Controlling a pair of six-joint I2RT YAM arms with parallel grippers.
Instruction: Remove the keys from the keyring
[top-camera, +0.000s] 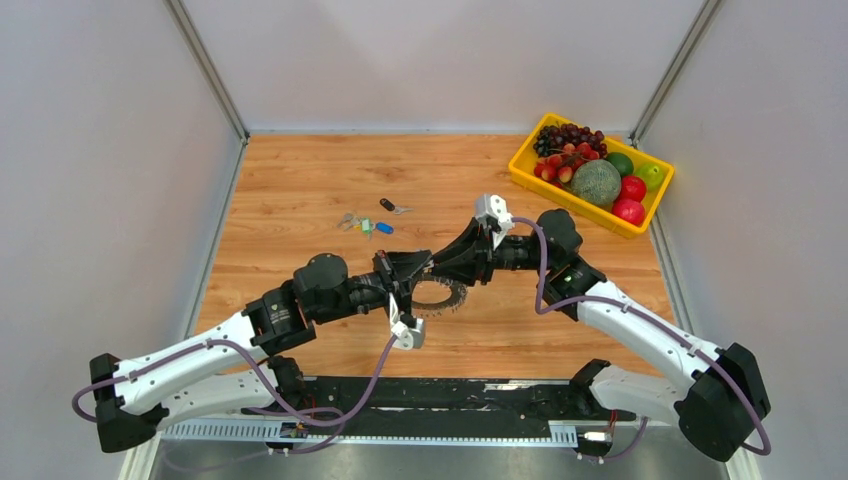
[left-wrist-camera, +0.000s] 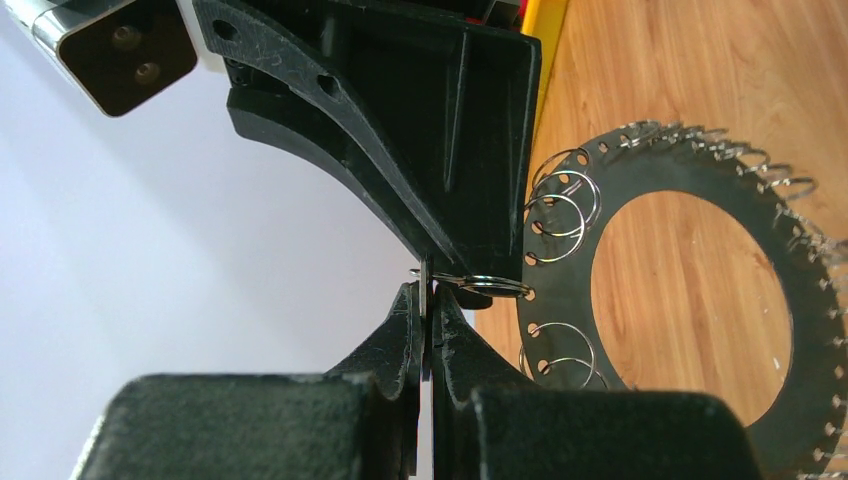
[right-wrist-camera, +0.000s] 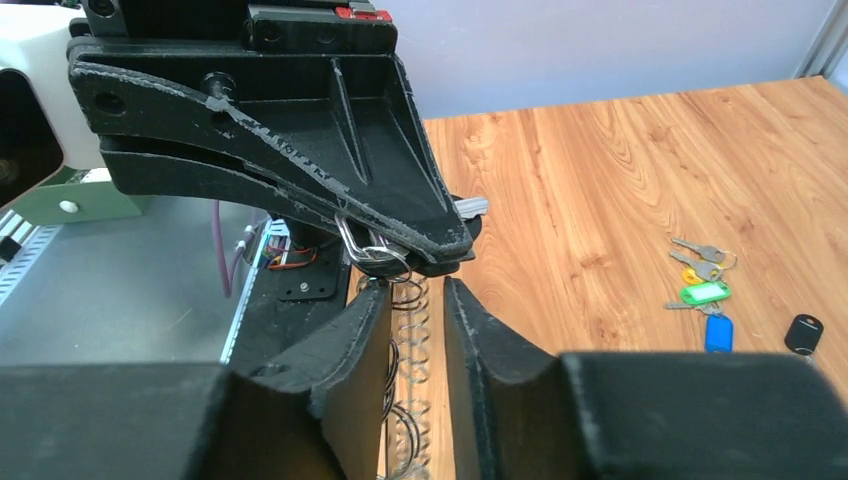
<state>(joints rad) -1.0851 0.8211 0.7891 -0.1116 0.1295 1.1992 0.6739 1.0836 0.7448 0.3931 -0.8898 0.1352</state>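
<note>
The keyring (top-camera: 447, 298), a dark toothed ring hung with small wire loops, hangs in the air from my left gripper. My left gripper (top-camera: 418, 274) is shut on a thin silver key (left-wrist-camera: 426, 275), seen edge-on. A small split ring (left-wrist-camera: 490, 286) links that key to the keyring (left-wrist-camera: 690, 165). The key's tip (right-wrist-camera: 472, 207) pokes out past the left fingers (right-wrist-camera: 400, 215). My right gripper (right-wrist-camera: 415, 288) straddles the keyring's looped rim (right-wrist-camera: 410, 310) with a gap between its jaws, open, right beneath the left fingertips. Loose keys (top-camera: 362, 224) with coloured tags lie farther back.
A black-headed key (top-camera: 393, 206) lies beyond the tagged bunch (right-wrist-camera: 703, 282). A yellow crate (top-camera: 522, 172) of fruit stands at the back right. Grey walls close in on both sides, and the arms' mounting rail (top-camera: 450, 395) runs along the near edge.
</note>
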